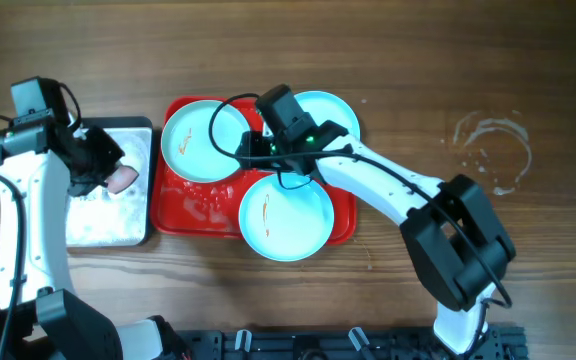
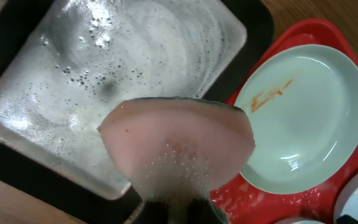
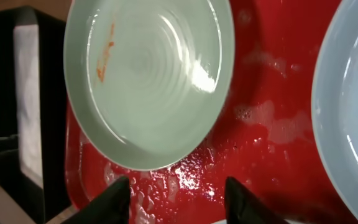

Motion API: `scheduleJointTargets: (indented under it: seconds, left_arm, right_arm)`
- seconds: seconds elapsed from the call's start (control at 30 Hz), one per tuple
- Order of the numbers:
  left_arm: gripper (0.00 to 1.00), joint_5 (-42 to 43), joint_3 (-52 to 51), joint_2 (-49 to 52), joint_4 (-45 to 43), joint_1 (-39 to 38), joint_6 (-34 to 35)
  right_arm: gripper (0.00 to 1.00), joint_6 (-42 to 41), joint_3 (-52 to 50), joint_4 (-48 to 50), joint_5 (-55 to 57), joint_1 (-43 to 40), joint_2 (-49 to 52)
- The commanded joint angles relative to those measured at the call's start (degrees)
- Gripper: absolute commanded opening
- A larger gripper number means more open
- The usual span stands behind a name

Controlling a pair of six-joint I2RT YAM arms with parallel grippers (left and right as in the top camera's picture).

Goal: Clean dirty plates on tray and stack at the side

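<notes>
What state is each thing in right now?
left gripper: shut on the sponge.
right gripper: open, empty, above the tray.
far-left plate: on tray, orange smear.
near plate: on tray, orange smear.
far-right plate: on tray, partly hidden.
tray: wet, foamy.
pan: soapy water inside.

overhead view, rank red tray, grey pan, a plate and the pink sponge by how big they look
1. red tray
2. grey pan
3. front plate; the other two look the same size
4. pink sponge
</notes>
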State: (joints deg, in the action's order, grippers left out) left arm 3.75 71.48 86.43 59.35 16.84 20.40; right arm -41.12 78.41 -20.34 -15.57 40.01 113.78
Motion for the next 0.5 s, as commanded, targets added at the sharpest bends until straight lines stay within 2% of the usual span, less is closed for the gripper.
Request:
scheduleJointTargets:
  seconds: [0.0,0.13,0.47]
  left_arm:
    - [0.04,-2.12,0.85,-1.05,-0.2,-0.98,-0.68]
    - [0.04,-2.78,0.85,-1.05,-1.2,-0.98,-0.68]
    - [0.04,-4.72,0.85,-1.05,-3.34,-0.98,-0.7]
  right_arm:
    - [0.47,-1.11,0.81,2.01,4.04,0.61,1.99]
    - [0.43,-2.99,0.81,4.87,7.04,1.55,3.06]
    - [0.41,-5.4,0.83,8.04,11.54,2.51,6.62]
